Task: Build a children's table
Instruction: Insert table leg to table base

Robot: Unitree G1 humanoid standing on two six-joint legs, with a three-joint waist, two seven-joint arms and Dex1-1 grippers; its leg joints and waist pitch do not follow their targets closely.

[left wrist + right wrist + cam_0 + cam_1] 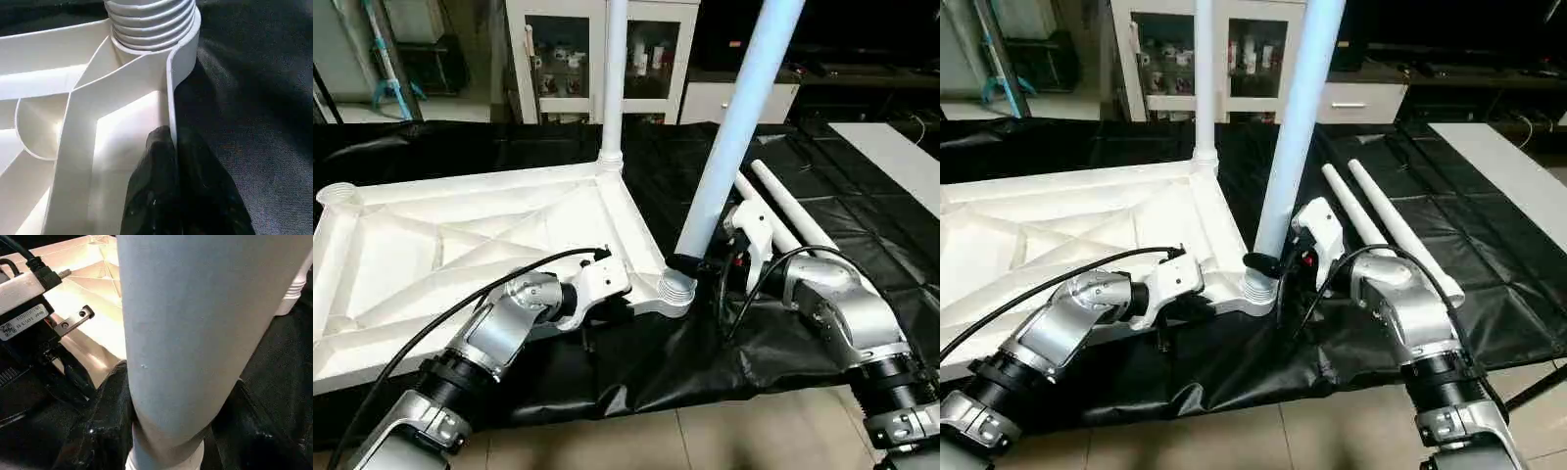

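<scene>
Centre-left of the head views lies the tabletop [460,245], upside down on the black cover [862,235], a broad white plastic slab with moulded ribs crossing in diagonals and a raised rim all round. A round socket [337,194] sits open at its upper-left corner. At the far corner a smooth white leg [613,78] stands straight up, running out of the top of the frame. At the near corner a second leg [736,117], long, round and tapered, leans toward the upper right, its foot at the ridged, threaded collar [676,284] of that corner. The right gripper [690,266] has its black fingers wrapped round this leg just above the collar. The left gripper [168,191] is pinched tight on the thin upright rim of the tabletop, just beside the same corner. Right of centre, two more legs [798,211] lie side by side on the crinkled cover, slanting toward the lower right. Across the top stands a white glass-door cabinet [651,54]
</scene>
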